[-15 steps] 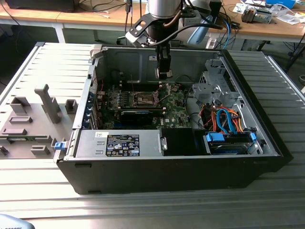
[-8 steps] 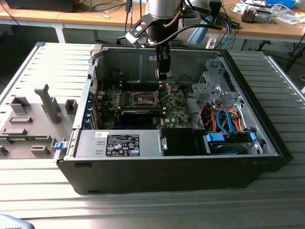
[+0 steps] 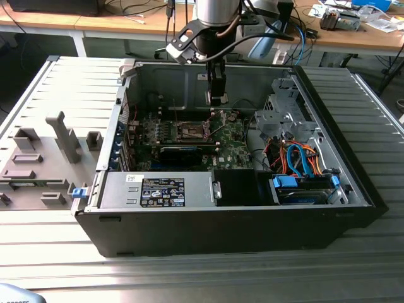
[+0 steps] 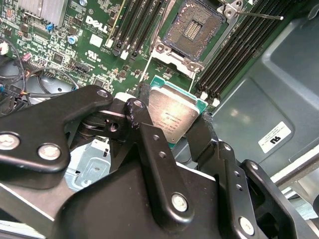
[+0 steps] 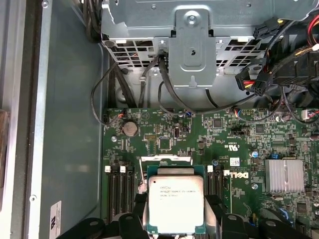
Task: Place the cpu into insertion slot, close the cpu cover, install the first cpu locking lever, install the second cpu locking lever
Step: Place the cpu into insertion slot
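My gripper [image 3: 216,98] hangs inside the open computer case, above the green motherboard [image 3: 230,142]. It is shut on the cpu [image 4: 172,117], a square chip with a silvery top, with a black finger [image 4: 142,112] on each side. In the first wrist view the cpu [image 5: 175,199] floats over the board. The insertion slot [image 4: 192,27] lies open beyond the chip, its dark pin field bare inside a metal rim. The slot [image 3: 192,130] is a little toward the exterior view's left of the gripper. A thin silver edge of the cpu cover [image 5: 167,159] stands raised by the slot. A locking lever [image 4: 259,16] sticks out beside it.
Black memory slots [image 4: 234,50] flank the socket. A metal drive cage [image 5: 192,45] and bundled cables [image 3: 297,158] fill the case's exterior-view right. The power supply [image 3: 158,189] sits at the near wall. Grey fixtures [image 3: 44,158] stand on the table outside the case.
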You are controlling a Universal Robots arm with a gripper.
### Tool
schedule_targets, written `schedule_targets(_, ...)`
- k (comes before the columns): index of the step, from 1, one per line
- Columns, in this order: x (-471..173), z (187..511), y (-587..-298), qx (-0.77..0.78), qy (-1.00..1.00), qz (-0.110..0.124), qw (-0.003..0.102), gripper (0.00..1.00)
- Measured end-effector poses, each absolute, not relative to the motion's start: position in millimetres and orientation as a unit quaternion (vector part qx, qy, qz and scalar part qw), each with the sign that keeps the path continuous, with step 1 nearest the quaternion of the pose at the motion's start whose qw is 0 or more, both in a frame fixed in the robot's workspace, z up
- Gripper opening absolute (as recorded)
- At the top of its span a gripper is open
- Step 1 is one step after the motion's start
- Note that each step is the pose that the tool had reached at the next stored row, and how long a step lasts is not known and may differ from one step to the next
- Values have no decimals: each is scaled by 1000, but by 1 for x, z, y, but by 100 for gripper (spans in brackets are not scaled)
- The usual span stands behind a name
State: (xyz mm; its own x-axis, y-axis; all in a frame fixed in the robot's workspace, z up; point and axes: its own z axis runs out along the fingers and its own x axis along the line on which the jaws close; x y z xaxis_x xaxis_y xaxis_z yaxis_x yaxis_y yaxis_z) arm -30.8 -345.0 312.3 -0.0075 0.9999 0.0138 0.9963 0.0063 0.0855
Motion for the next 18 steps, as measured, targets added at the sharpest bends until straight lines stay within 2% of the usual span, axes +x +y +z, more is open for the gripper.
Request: schedule_targets(18,-31,307,-345,704,709,35,25,54)
